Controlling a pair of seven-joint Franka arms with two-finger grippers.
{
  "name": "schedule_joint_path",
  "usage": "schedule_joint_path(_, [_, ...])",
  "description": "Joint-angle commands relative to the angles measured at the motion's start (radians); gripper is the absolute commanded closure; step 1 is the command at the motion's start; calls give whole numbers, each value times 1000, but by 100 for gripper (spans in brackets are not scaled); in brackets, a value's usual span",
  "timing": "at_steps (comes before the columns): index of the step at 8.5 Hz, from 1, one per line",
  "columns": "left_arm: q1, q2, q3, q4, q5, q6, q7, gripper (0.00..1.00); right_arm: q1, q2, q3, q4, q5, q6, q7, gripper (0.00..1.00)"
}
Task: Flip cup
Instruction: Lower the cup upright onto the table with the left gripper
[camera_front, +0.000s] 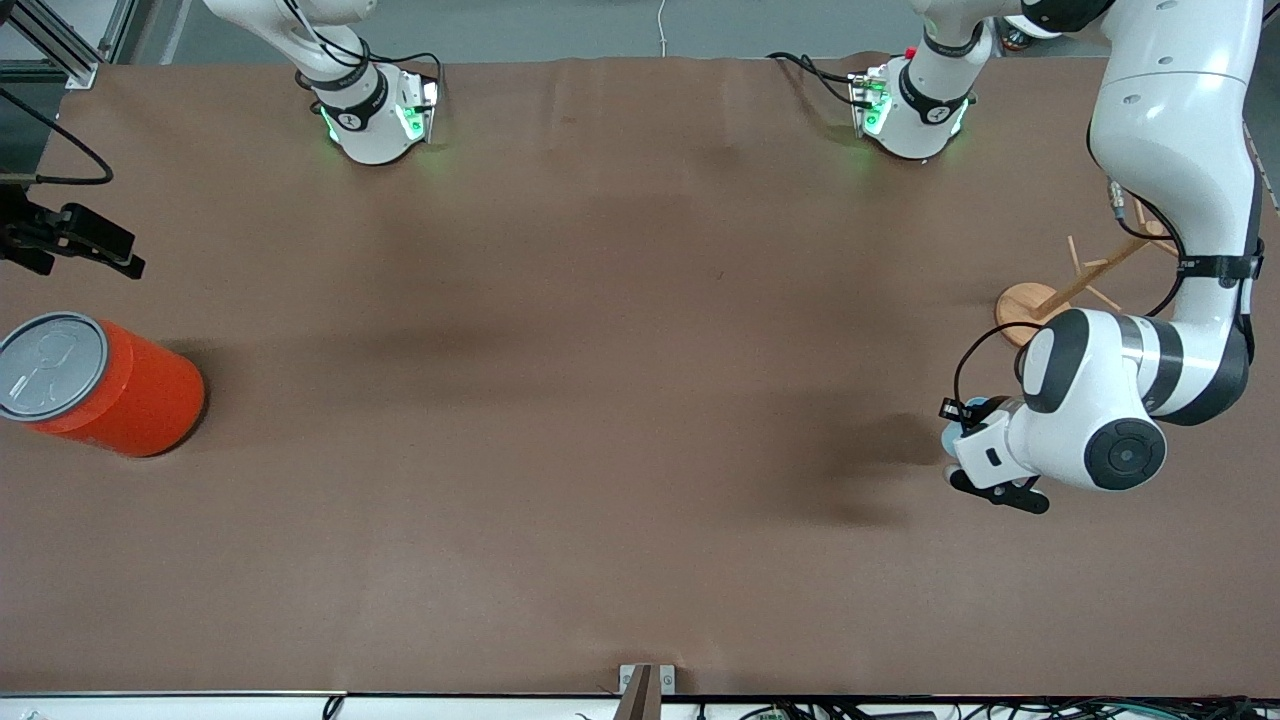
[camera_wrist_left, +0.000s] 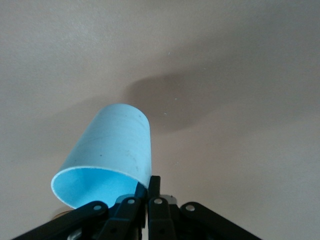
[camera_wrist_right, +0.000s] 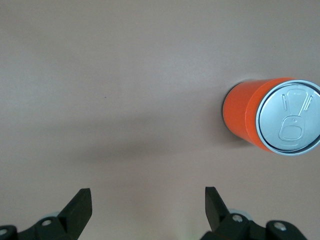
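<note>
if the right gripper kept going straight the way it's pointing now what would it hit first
Probably just the brown table: the open right gripper points down at bare surface. The orange cylinder with grey lid stands off to one side.

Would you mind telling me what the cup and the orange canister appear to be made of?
The cup, pinched at its rim by the left hand, looks like matte light-blue plastic: thin, even wall, no gloss. The orange canister seems smooth-walled, material unclear; its lid looks like grey metal with a pull tab.

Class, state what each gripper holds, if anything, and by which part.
The left gripper pinches the cup by its rim wall. The right gripper is open, holding nothing.
</note>
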Motion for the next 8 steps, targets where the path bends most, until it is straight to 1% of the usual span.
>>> schedule_joint_path(1, [-6,43,0,23,16,-25,-12,100,-4,-6,3,-5,2,1,-6,0])
schedule_joint_path(2, [-7,58,0,23,16,-25,-42,99,-4,-6,4,-5,4,6,-6,0])
schedule_joint_path(4, [-12,89,0,25,18,-25,-96,92,-2,-6,4,-4,5,6,-6,0])
schedule_joint_path(5, [-15,89,0,25,18,-25,-93,77,-4,-6,4,-4,4,6,-6,0])
schedule_joint_path(6, [-21,89,0,26,19,-25,-93,58,-5,-6,4,-4,4,6,-7,0])
schedule_joint_path(7, [-23,87,1,29,19,-22,-93,53,-7,-6,4,-4,5,6,-7,0])
schedule_joint_path(8, [-30,83,0,36,45,-16,-95,37,-7,-6,4,-4,5,6,-7,0])
